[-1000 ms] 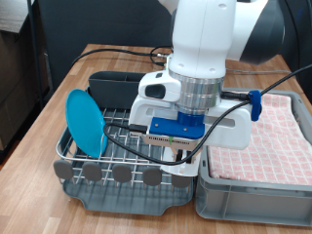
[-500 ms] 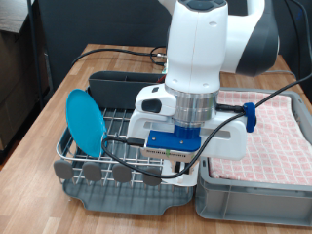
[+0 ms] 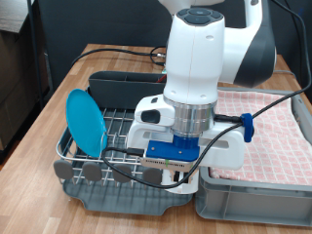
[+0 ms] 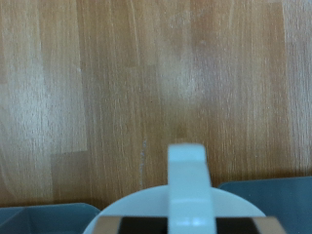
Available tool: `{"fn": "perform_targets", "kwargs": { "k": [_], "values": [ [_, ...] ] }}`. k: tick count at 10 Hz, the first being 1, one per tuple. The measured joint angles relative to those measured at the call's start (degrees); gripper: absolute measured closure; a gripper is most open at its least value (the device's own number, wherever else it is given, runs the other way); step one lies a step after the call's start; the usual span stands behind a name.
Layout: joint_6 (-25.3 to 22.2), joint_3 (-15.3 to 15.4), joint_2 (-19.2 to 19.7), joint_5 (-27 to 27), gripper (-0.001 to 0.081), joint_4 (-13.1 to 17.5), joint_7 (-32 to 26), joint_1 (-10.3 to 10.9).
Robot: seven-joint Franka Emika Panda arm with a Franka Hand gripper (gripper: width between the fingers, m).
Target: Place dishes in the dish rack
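Exterior view, read left to right. A round bright-blue plate (image 3: 86, 120) is seen standing on edge, tilted, in the left part of the silver wire dish rack (image 3: 122, 136), which sits on a dark grey plastic tray (image 3: 132, 193) on the wooden bench (image 3: 58, 97). Round grey discs (image 3: 107, 173) are lined up along the rack's near edge. A dark grey cutlery caddy (image 3: 122, 84) is seen at the rack's far side. The white robot arm (image 3: 200, 58) is positioned low over the right part of the rack, and the pincer is hidden beneath the wrist body and its blue mount (image 3: 175, 149). At the right, a grey crate lined with pink checked cloth (image 3: 261, 146) stands just beside the rack.

Wrist view: the handle of a white cup is shown against the cup's curved rim (image 4: 171, 207), with wooden bench (image 4: 146, 78) beyond. The pincer is nearly closed, and the cup is held between its fingers.
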Motion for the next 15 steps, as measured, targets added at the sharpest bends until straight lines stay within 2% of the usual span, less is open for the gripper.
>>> {"fn": "perform_targets", "kwargs": {
  "k": [1,2,3,4,5,6,7,8,10,15],
  "values": [
    [0.0,0.0,0.2,0.0,0.0734,0.0,0.0,0.0],
    [0.0,0.0,0.3,0.0,0.0653,0.0,0.0,0.0],
    [0.0,0.0,0.3,0.0,0.0462,0.0,0.0,0.0],
    [-0.2,0.0,0.3,-0.1,0.0462,0.4,-0.1,0.0],
    [-1.9,0.1,0.3,0.0,0.0318,1.4,-0.8,-0.1],
    [-5.4,0.3,0.3,0.0,0.015,3.2,-1.9,-0.4],
    [-9.7,0.6,0.3,0.0,0.015,5.7,-2.9,-0.9],
    [-14.5,0.9,0.3,0.1,0.004,8.3,-3.4,-1.4],
    [-22.6,0.7,0.2,0.0,0.0013,13.3,-3.4,-1.8],
    [-27.5,-1.0,-1.5,-2.3,0.0003,18.5,-1.8,-1.1]
  ]
}}
